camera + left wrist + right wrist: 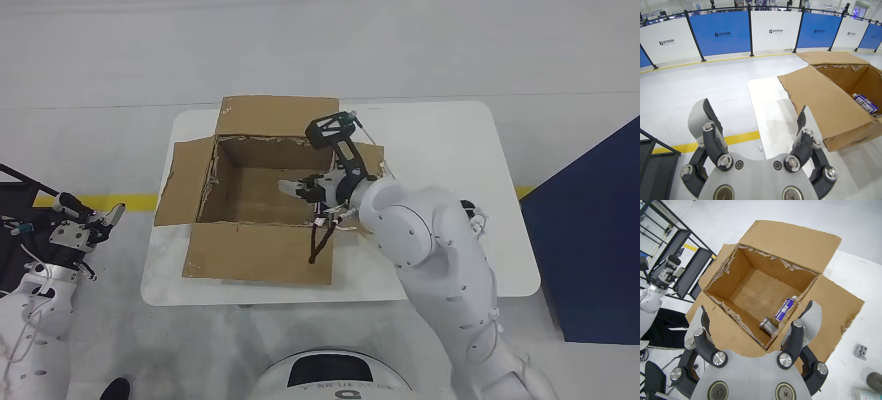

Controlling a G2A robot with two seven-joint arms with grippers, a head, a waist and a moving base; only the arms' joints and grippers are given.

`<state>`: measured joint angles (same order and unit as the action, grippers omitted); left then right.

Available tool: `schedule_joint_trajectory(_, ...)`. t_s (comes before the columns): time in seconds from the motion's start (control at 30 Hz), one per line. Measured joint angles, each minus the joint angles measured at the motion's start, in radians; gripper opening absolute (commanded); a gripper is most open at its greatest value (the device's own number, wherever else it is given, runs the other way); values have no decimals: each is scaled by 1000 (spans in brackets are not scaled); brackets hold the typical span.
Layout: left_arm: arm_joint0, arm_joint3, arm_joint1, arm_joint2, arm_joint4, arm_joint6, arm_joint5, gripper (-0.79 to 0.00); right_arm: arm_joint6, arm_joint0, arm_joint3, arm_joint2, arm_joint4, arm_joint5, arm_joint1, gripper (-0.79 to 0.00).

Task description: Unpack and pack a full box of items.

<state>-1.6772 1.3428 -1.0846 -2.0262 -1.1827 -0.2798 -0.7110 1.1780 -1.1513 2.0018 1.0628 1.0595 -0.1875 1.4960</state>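
So the cardboard box (791, 247) sits open on the white table (857, 275), all 4 flaps folded out. Down in 1 corner a blue-and-white spray can (784, 310) lies just beside a metal cylinder (767, 326). The right gripper (757, 309) hangs above that corner, fingers spread, nothing in it. The left gripper (754, 106) is off past the table's edge, well apart from the box, fingers spread too, and empty.

I hold the left arm (40, 300) out wide; the left gripper (754, 106) has its fingers (706, 111) spread apart, nothing between them. The right arm (430, 240) is bent inward and extended forward. The right gripper (757, 306) points mostly sideways and a little down, likewise spread and empty.
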Motion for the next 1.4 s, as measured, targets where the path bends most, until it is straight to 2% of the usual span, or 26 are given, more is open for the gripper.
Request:
schedule_joint_trajectory(0.13,0,0,0,0,0,0,0,0,52,99,-96,-53,-87,-18,16,0)
schedule_joint_trajectory(0.23,0,0,0,0,0,0,0,0,74,194,-230,-53,-252,29,31,0)
schedule_joint_trajectory(0.3,0,0,0,0,0,0,0,0,60,267,-357,-44,-344,24,40,0)
schedule_joint_trajectory(0.47,0,0,0,0,0,0,0,0,13,381,-580,-142,-361,-61,71,0)
schedule_joint_trajectory(0.77,0,0,0,0,0,0,0,0,-72,446,-787,-291,-270,-317,120,0)
schedule_joint_trajectory(0.87,0,0,0,0,0,0,0,0,-90,462,-850,-321,-256,-371,135,0)
schedule_joint_trajectory(1.1,0,0,0,0,0,0,0,0,-142,501,-1003,-370,-260,-416,172,0)
schedule_joint_trajectory(1.4,0,0,0,0,0,0,0,0,-197,546,-1187,-407,-301,-397,222,0)
